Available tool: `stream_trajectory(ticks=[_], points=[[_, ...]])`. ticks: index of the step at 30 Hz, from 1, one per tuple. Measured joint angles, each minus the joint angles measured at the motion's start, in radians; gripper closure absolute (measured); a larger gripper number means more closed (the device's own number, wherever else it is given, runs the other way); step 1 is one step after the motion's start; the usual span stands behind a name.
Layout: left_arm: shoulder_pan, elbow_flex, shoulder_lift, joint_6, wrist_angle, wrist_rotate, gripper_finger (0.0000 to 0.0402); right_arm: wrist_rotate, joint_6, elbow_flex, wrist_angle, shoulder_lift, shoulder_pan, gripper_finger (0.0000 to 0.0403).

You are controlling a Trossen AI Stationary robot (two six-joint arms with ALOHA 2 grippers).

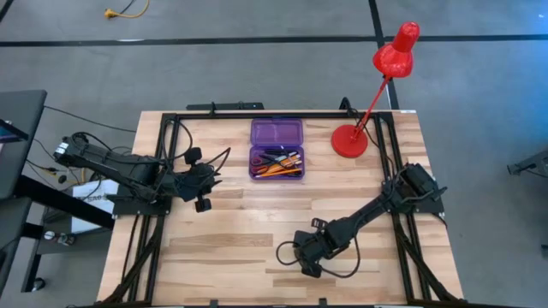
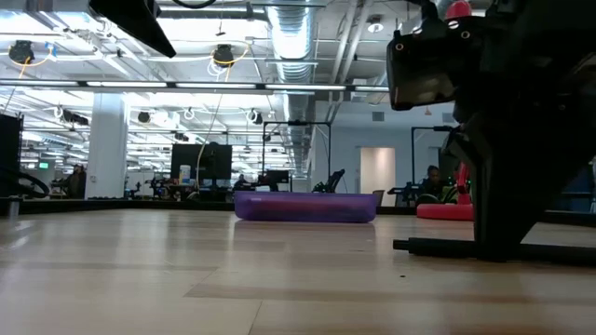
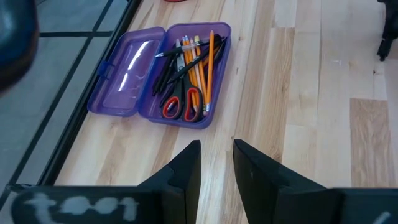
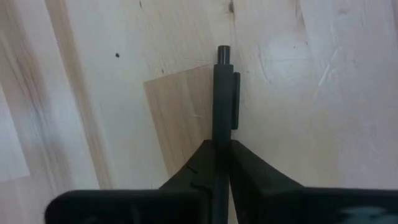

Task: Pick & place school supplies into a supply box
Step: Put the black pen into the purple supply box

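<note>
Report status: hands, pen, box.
Right hand shut on pen, low at table's near edge. Left hand empty, slightly apart, waiting left of box. Box open, supplies inside. Nothing in the way.

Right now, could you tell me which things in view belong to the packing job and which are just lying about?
Part of the job:
- purple box, lid open
- pencils, pens and scissors already inside it
- black pen pinched in the right tool, down at the table

Just lying about:
- red lamp at the table's back corner
- left tool, waiting, holding nothing
</note>
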Motion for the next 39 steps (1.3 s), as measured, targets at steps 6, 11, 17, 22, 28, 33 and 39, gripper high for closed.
stream_trajectory(ticks=[6, 11, 17, 22, 28, 33, 39], points=[[0.000, 0.000, 0.000, -0.002, 0.000, 0.000, 0.0319, 0.011, -0.002, -0.003, -0.005, -0.011, -0.008, 0.0396], [0.000, 0.000, 0.000, -0.002, 0.000, -0.001, 0.0319, 0.035, -0.003, -0.005, -0.002, -0.036, -0.008, 0.0398], [0.000, 0.000, 0.000, -0.001, 0.000, -0.001, 0.0319, 0.124, -0.003, -0.010, -0.026, -0.081, -0.018, 0.0401], [0.000, 0.000, 0.000, 0.000, 0.000, -0.001, 0.0319, 0.157, -0.004, -0.008, -0.045, -0.124, -0.042, 0.0402], [0.000, 0.000, 0.000, 0.003, 0.000, -0.001, 0.0319, 0.250, -0.041, -0.006, -0.057, -0.186, -0.099, 0.0403], [0.000, 0.000, 0.000, 0.003, 0.000, -0.001, 0.0319, 0.307, -0.135, -0.005, -0.078, -0.233, -0.171, 0.0397], [0.000, 0.000, 0.000, -0.005, 0.000, 0.001, 0.0319, 0.283, -0.222, -0.005, -0.088, -0.284, -0.276, 0.0400]])
